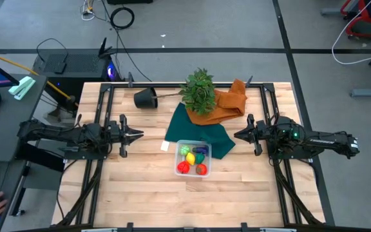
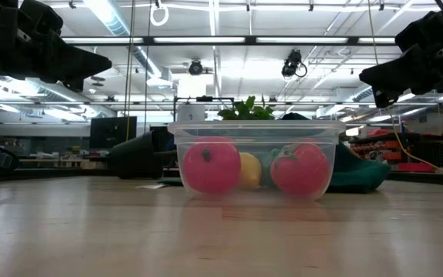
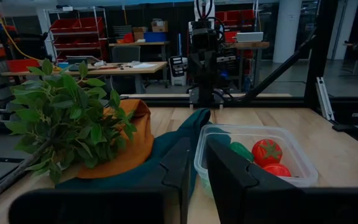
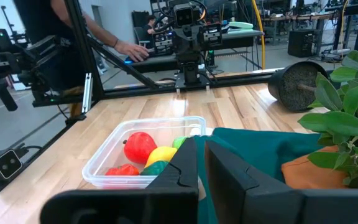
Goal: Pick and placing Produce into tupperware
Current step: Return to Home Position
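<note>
Looking down on the table (image 1: 140,193), where does the tupperware (image 1: 193,142) lie? (Student)

Near the table's middle, between the two arms. Its far edge meets a dark green cloth (image 1: 192,125); whether it rests on the cloth or only touches it cannot be told. A small white block (image 1: 165,146) lies just beside it, on the left arm's side. The produce (image 1: 184,167) is inside: two red pieces at the near side, with green, yellow and dark blue ones behind. In the low view a red fruit (image 2: 211,168), a lemon (image 2: 249,171) and a tomato (image 2: 301,169) show through the clear wall. (Instructor)

And the arms? (Student)

Left end effector (image 1: 139,134) hangs over the table's left part and right end effector (image 1: 237,135) over its right part. Their tips face each other, both well apart from the tupperware. Each has its fingers drawn narrow, nearly together, holding nothing. (Instructor)

What else is on the table? (Student)

A leafy plant (image 1: 198,90) lies partly over an orange cloth (image 1: 230,103), and its black pot (image 1: 145,98) is tipped on its side near the far edge. (Instructor)
</note>
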Controlling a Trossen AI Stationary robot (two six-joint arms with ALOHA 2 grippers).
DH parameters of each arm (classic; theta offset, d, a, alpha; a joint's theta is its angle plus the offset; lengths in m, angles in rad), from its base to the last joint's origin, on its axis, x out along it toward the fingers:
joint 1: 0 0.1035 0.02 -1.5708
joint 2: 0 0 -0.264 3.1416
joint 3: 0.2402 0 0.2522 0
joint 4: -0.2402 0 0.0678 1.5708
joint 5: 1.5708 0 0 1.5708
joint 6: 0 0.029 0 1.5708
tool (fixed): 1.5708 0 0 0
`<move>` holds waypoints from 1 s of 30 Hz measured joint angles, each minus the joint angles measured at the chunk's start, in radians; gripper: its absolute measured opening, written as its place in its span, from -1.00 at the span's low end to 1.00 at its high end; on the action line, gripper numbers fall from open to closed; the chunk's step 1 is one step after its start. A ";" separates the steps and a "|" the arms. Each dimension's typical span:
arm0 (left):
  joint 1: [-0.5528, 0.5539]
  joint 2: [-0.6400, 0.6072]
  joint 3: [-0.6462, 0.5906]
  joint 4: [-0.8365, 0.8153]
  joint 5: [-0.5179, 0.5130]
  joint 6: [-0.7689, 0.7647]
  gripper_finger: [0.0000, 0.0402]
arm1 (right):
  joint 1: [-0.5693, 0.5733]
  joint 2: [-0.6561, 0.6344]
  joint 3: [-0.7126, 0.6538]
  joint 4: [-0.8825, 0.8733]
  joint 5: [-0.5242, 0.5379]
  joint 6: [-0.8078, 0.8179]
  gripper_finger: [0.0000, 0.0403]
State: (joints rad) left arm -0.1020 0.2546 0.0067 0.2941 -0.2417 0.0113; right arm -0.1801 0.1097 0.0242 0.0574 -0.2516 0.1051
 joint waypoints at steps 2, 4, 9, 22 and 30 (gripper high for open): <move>0.000 0.000 0.000 0.000 0.000 0.000 -0.69 | 0.000 0.000 0.000 0.000 0.000 0.000 -1.00; 0.000 0.000 0.000 0.000 0.000 0.000 -0.68 | 0.000 0.000 0.000 0.000 0.000 0.000 -1.00; 0.000 0.000 0.000 0.000 0.000 0.000 -0.71 | 0.000 0.000 0.000 0.000 0.000 0.000 -1.00; 0.000 0.000 0.000 0.000 0.000 0.000 -0.70 | 0.000 0.000 0.000 0.000 0.000 0.000 -1.00; 0.000 0.000 0.000 0.000 0.000 0.000 -0.70 | 0.000 0.000 0.000 0.000 0.000 0.000 -1.00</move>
State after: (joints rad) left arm -0.1020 0.2550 0.0067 0.2939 -0.2417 0.0113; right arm -0.1802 0.1096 0.0242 0.0570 -0.2516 0.1051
